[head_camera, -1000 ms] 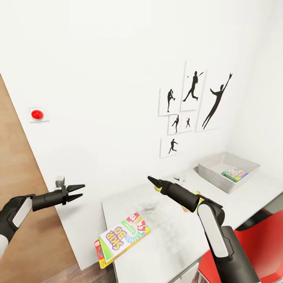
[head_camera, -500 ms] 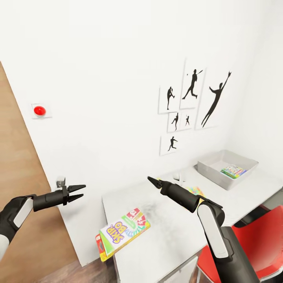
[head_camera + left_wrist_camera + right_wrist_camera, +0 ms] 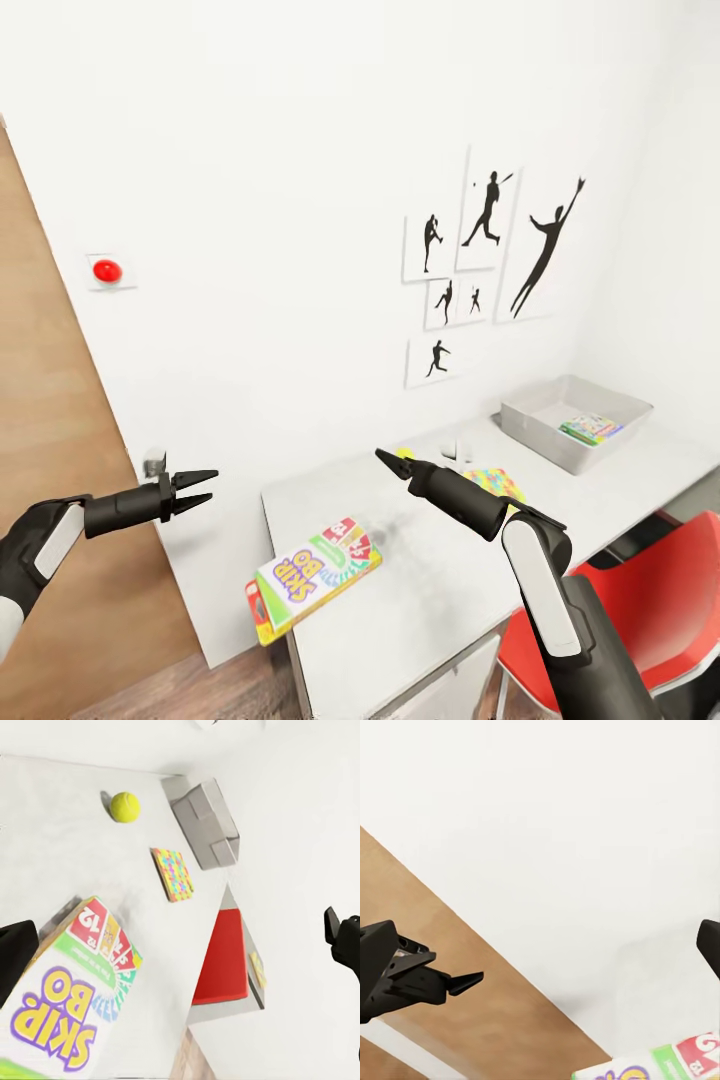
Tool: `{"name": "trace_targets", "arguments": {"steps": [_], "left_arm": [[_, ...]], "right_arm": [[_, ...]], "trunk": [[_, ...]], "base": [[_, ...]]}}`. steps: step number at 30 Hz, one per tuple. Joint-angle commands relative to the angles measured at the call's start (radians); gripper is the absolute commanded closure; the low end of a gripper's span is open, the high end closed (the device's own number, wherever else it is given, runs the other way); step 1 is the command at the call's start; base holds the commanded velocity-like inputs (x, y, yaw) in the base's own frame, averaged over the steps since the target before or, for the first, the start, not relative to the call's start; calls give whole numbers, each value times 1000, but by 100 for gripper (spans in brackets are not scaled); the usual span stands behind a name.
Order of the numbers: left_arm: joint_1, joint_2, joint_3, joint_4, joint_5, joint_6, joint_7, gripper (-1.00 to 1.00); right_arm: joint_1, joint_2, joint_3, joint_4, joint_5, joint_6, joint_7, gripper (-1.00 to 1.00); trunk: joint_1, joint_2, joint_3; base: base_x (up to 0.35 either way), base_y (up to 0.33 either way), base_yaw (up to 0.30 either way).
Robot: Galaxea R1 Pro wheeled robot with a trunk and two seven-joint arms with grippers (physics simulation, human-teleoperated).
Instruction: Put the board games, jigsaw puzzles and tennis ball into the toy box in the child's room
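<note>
Both sets of jaws are apart and empty: the left gripper (image 3: 203, 486) hangs off the surface's (image 3: 430, 600) left end, the right gripper (image 3: 384, 458) above its middle. The Skip-Bo board game (image 3: 314, 589) overhangs the near-left corner, below and between them, long axis running near-left to far-right, somewhat nearer the right arm. The toy box (image 3: 545, 430) sits far right. The left wrist view adds the tennis ball (image 3: 124, 806) and a jigsaw puzzle (image 3: 173, 873).

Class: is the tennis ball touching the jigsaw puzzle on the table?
Apart. The left wrist view shows bare white table between the tennis ball and the jigsaw puzzle.
</note>
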Motion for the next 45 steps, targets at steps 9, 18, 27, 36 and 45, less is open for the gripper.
{"name": "trace_targets", "arguments": {"steps": [9, 18, 27, 36, 45], "left_arm": [[-1, -1, 2, 0, 2, 6, -1, -100], [-1, -1, 7, 0, 4, 6, 0, -100], [-1, -1, 7, 0, 5, 4, 7, -100], [-1, -1, 6, 0, 5, 1, 5, -100], [-1, -1, 9, 0, 5, 1, 1, -100]], "right_arm": [[-1, 1, 1, -3, -1, 6, 3, -100], [1, -4, -8, -4, -6, 32, 177, -100], [1, -15, -101, -12, -122, 198, 383, -100], [1, -15, -111, -13, -143, 245, 462, -100], [40, -13, -96, -13, -143, 295, 684, -100]], "trunk": [[35, -64, -30], [69, -127, -58], [104, -190, -86], [138, -253, -114], [173, -316, -143]], "base": [[-98, 0, 0], [-8, 0, 0], [0, 0, 0], [0, 0, 0], [0, 0, 0]]}}
